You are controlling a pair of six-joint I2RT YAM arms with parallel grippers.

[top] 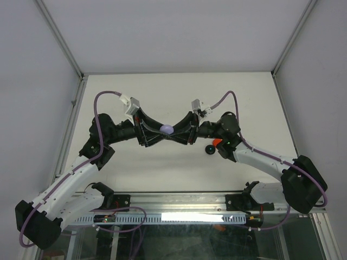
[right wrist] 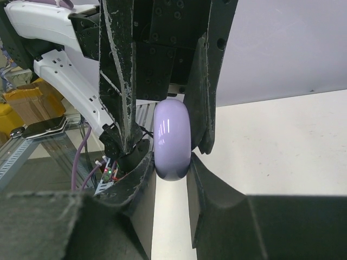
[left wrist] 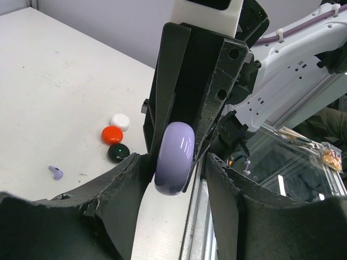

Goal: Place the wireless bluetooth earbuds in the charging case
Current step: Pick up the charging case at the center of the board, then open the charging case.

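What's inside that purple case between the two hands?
Its inside is hidden: the purple case looks shut, seen edge-on. One tiny purple earbud lies outside it, on the table.

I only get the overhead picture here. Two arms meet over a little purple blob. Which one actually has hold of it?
Observer: The right arm's fingers are pinched onto the purple case. That arm's wrist camera shows both pressed against its sides.
Visitor: And the left arm?
Observer: The left arm's fingers stand wider than the case, with a gap on one side.
Visitor: I spot a red dot and a black dot on the table. Any earbuds?
Observer: One. The left wrist camera shows a tiny purple earbud lying on the table, apart from those two.
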